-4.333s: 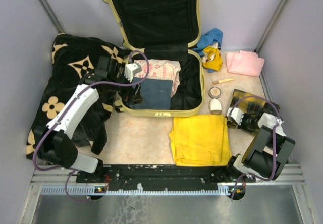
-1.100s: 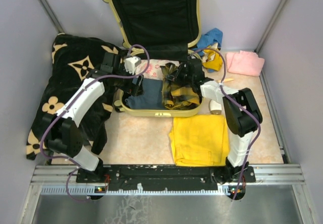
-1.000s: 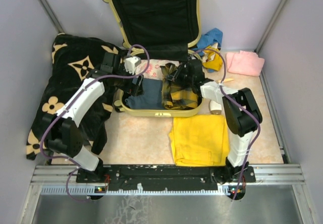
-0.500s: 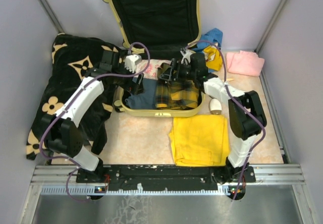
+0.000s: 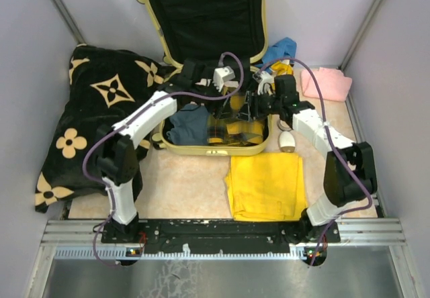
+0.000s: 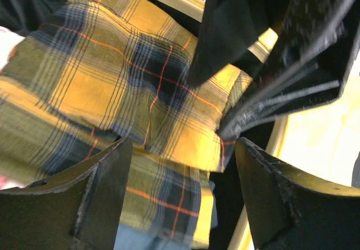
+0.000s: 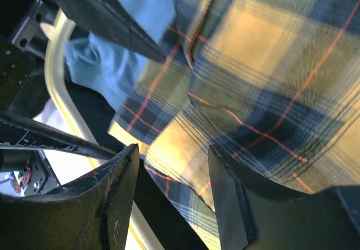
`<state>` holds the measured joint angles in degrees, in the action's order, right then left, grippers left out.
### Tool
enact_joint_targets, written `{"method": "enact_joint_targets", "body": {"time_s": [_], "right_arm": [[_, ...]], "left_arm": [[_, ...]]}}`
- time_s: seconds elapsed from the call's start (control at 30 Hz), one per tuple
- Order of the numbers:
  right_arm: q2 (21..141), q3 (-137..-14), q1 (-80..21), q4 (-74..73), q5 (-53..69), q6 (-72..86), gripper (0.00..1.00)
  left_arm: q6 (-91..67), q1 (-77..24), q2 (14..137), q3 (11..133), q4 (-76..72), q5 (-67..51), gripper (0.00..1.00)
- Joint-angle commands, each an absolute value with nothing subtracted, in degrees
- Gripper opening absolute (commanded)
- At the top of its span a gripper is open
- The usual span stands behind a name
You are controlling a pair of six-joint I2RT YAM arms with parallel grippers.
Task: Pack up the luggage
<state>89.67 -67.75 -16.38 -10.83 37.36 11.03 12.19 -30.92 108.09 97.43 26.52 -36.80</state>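
Lying open toward 12 o'clock on the table in the overhead view, the luggage (image 5: 208,152) is looking like a stiff, smooth-walled shell that is probably light while so little is filling it. Its slick rounded corners are offering poor purchase, so I am judging the yellow rim of the raised lid (image 5: 201,16) to be the best place to take hold. A soft plaid cloth (image 5: 232,130) is covering the 3 o'clock half of the lower shell, with a blue garment (image 5: 185,120) crumpling at 9 o'clock. The left gripper (image 6: 183,143) is hovering over the plaid with jaws wide and holding nothing. The right gripper (image 7: 173,148) is hanging just above the same cloth, its jaws parted and also gripping nothing. Both arms are masking the shell's middle, so whatever is lying under the plaid is staying out of sight.
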Motion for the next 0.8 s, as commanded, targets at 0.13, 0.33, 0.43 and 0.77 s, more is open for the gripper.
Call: {"method": "enact_joint_targets", "body": {"time_s": [0.13,0.33,0.43,0.77], "right_arm": [[97.2,-66.5,-16.6,-13.8,33.5,4.9,0.51],[99.3,-68.9,-14.8,-16.7,33.8,2.3,0.56],[95.5,-70.8,-14.6,-18.0,38.0,0.8,0.66],[74.2,-75.0,-10.0,-32.2,33.5,-4.8,0.99]], "left_arm": [[9.2,-28.1,119.0,100.6,22.8,-33.5,0.71],[5.1,-24.8,120.9,100.9,25.9,-37.6,0.69],[5.2,-24.9,116.7,100.9,26.7,-41.0,0.74],[6.9,-25.0,98.8,93.0,29.9,-41.2,0.96]]}}
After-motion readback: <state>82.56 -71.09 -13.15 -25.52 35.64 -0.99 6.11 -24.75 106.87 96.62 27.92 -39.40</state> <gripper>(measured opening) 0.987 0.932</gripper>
